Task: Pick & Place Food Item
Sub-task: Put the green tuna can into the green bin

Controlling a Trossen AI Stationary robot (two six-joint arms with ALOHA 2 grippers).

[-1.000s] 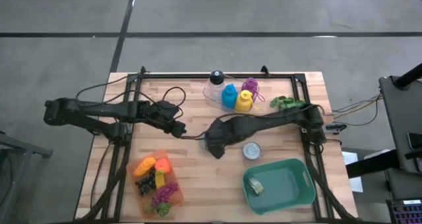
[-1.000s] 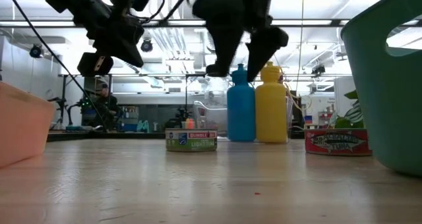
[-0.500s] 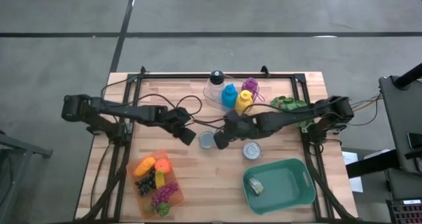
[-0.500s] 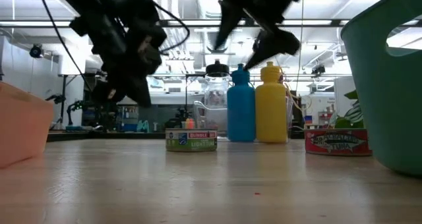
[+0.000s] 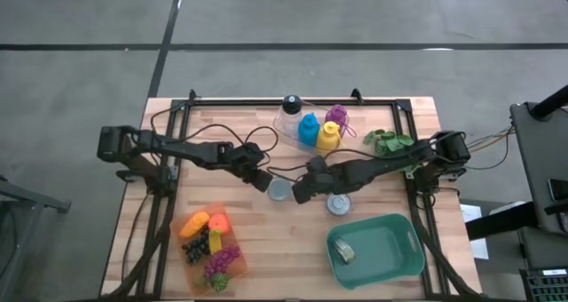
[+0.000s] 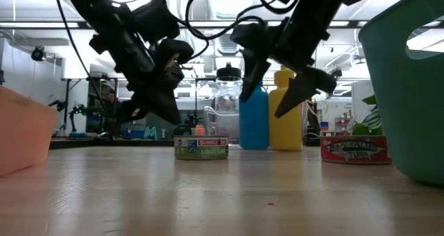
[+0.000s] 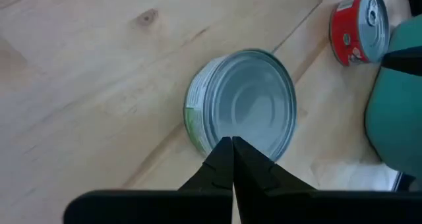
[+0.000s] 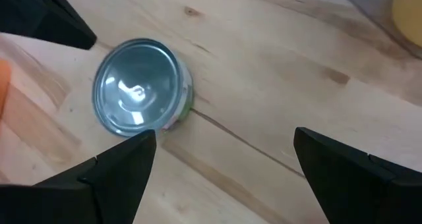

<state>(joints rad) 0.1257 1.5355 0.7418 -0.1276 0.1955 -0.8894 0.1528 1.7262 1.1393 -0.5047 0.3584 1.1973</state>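
Observation:
A flat silver-topped tuna can (image 5: 280,189) stands on its base at the table's middle; it also shows in the low view (image 6: 201,147). My left gripper (image 5: 260,180) is shut and hangs just above the can's left rim (image 7: 221,135), its tip (image 6: 173,118) clear of the can top. My right gripper (image 5: 300,190) is open, slanting down on the can's right side, and nothing lies between its fingers (image 8: 224,135). The can (image 8: 140,85) lies ahead of the right gripper's fingers. A red-labelled can (image 5: 339,203) stands farther right.
A teal bin (image 5: 401,265) holding one small item stands at the near right. An orange tray (image 5: 191,259) of toy fruit is at the near left. A clear jar, a blue bottle (image 5: 309,129) and a yellow bottle stand at the back, with green leaves (image 5: 386,140) to their right.
My left gripper has come down and toward the table's right, closing in on the tuna can while staying shut. My right gripper has drawn back toward the right, uncovering the can, rolled its wrist and sunk beside it, still open.

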